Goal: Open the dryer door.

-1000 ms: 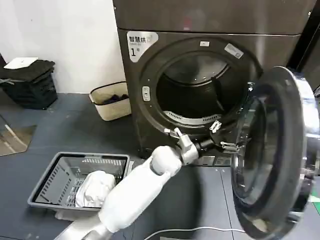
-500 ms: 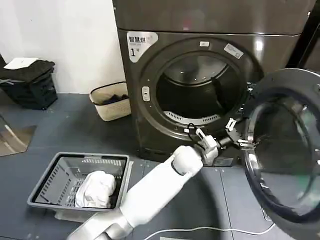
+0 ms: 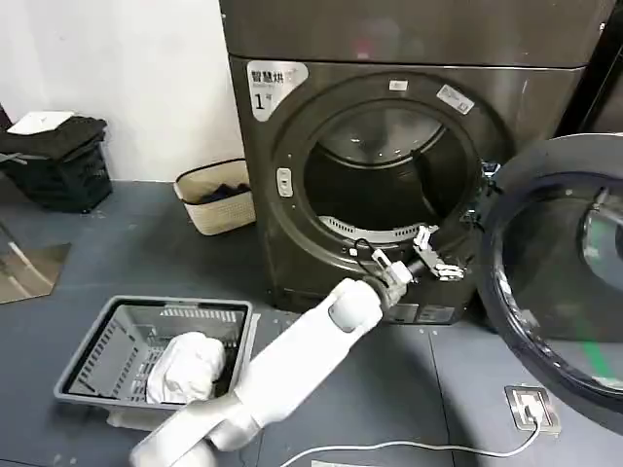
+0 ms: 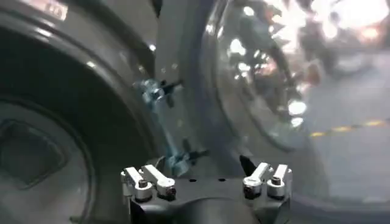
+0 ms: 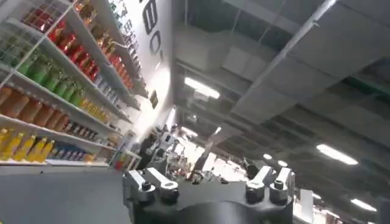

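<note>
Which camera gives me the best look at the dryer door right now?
The head view: the dryer door is swung wide open at the right, chrome rim and dark glass visible, with the left gripper open beside its hinge. The left wrist view shows a close, blurry stretch of its glass. The right wrist view faces shelves and ceiling.

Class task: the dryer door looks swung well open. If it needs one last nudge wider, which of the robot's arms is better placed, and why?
Left. The left gripper is open, right at the drum opening, beside the dryer door. The right gripper is open too, but faces shelves and ceiling, away from the machine.
</note>
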